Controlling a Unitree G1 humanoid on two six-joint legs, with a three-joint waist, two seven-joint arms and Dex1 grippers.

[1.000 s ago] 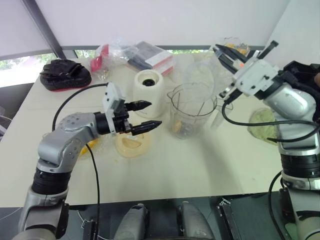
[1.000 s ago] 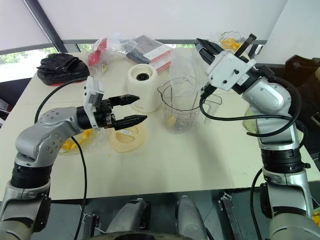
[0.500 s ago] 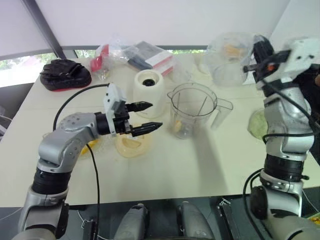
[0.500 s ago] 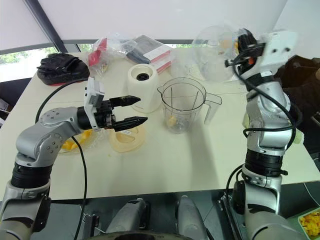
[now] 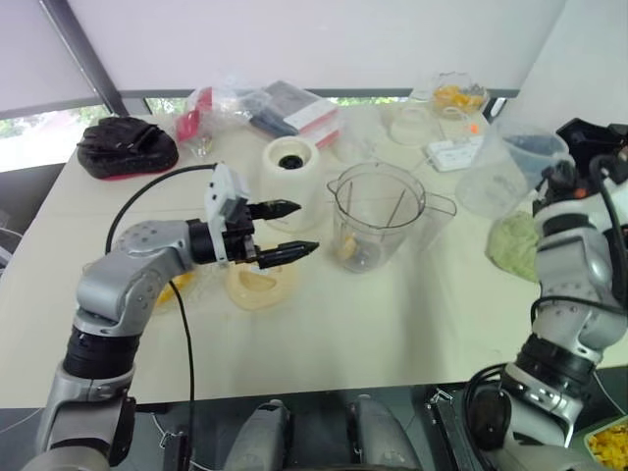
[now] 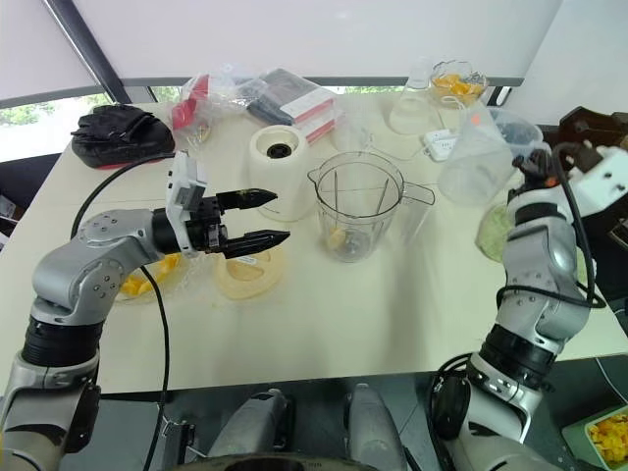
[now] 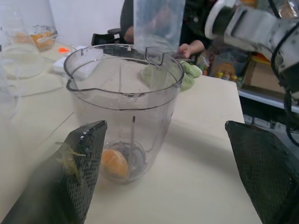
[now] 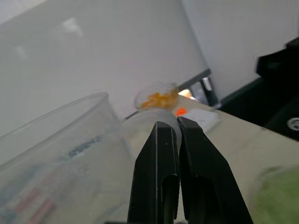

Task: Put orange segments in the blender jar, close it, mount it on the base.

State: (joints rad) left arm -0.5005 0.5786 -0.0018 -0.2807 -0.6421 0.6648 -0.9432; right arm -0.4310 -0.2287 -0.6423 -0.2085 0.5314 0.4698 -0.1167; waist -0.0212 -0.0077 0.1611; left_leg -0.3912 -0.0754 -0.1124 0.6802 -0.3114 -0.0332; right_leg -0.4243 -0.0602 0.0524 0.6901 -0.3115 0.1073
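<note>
Blender jar [image 5: 377, 216] stands upright mid-table, one orange segment [image 7: 114, 163] at its bottom by the blades. One base [image 5: 292, 179] just beside it. Left gripper [image 5: 285, 229] hangs wide apart, empty, near the jar. Right gripper [image 8: 169, 135] is pinched onto a clear cup [image 5: 507, 165] at the table's right edge. Bare tabletop [image 5: 373, 334] in front.

looks like a lab or office test room: plain cream table [image 5: 392, 324], white roller blinds [image 5: 294, 39], cluttered plastic-wrapped packages [image 5: 285, 108].
</note>
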